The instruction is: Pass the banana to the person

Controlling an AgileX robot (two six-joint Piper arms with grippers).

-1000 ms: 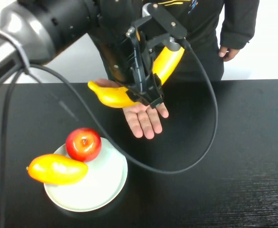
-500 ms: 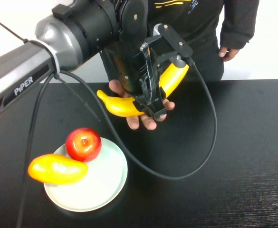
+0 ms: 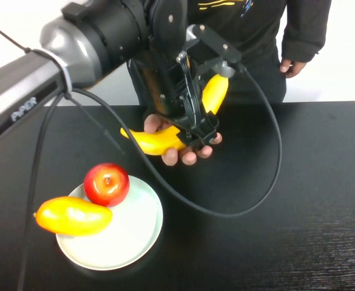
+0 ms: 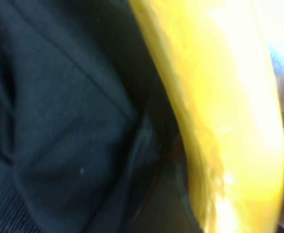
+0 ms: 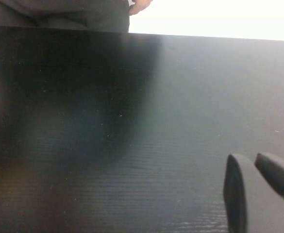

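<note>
The long yellow banana (image 3: 155, 139) is held in the air over the far side of the black table, one end up by the wrist, the other to the left. My left gripper (image 3: 198, 134) is open around its middle. The person (image 3: 256, 36) stands behind the table in a dark sweatshirt. Their bare hand (image 3: 186, 155) is under the banana, with fingers and thumb curled around it. The banana fills the left wrist view (image 4: 219, 97). My right gripper (image 5: 247, 160) is shut and empty low over the bare table, and is out of the high view.
A pale plate (image 3: 147, 236) at the front left holds a red apple (image 3: 106, 183) and an orange-yellow mango (image 3: 73, 216). The left arm's black cable (image 3: 268, 176) loops over the middle of the table (image 3: 311, 230). The person's other hand (image 3: 289, 66) hangs at the far right.
The person's open palm under the banana has closed: fingers and thumb now wrap it. My left gripper and the banana shifted slightly, with the banana's upper end now nearer the wrist.
</note>
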